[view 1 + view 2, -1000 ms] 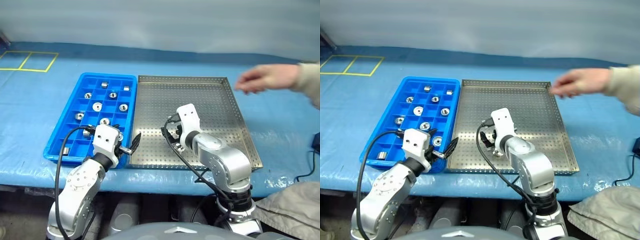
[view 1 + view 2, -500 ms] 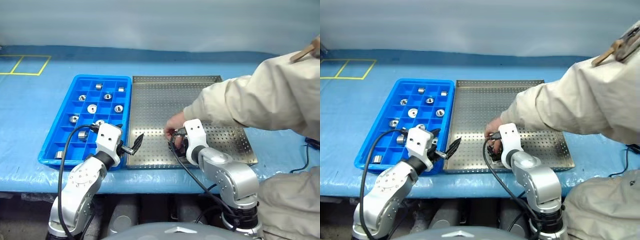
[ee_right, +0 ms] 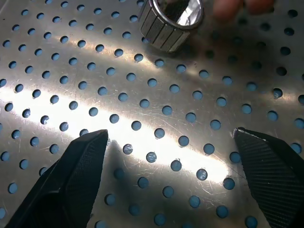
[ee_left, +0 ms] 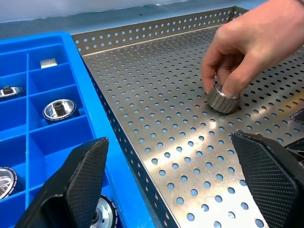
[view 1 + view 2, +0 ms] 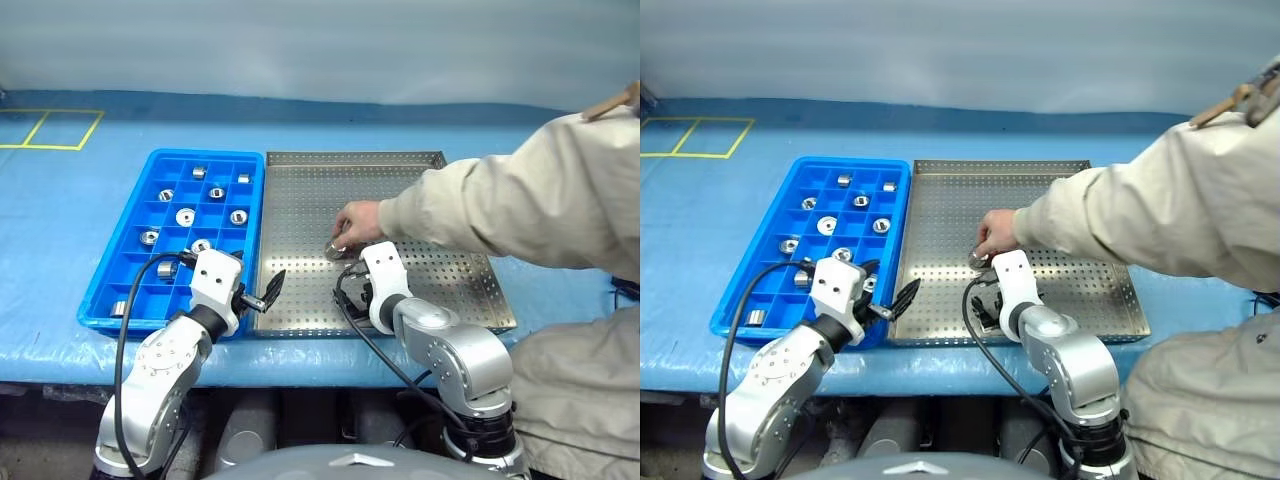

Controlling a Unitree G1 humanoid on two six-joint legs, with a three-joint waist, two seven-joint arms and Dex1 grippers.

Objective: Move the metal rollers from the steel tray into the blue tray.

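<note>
A: Where is the roller in the steel tray (image 5: pixel 420 290) right now?

B: One metal roller (image 4: pixel 223 99) stands on the perforated floor, about the middle of the tray, with a person's hand (image 5: pixel 358 222) on it, fingertips pinching its top. The sleeve (image 5: pixel 510 215) reaches in from the robot's right.

A: And the right pincer (image 3: pixel 175 183)?

B: It hangs just above the tray floor, near the roller but apart from it, its two black fingers spread wide with nothing between them (the wrist camera shows bare perforated metal there).

A: The left pincer (image 4: pixel 180 185)?

B: Also spread wide and empty. It sits over the seam where the blue tray (image 5: pixel 120 300) meets the steel tray, one finger above the blue compartments, the other above the steel floor.

A: What lies in the blue tray?

B: Several metal rollers (image 5: pixel 186 216), singly in separate compartments, scattered from the far rows to the near ones. The two trays sit side by side, touching, on the blue-covered bench (image 5: pixel 60 200).
</note>
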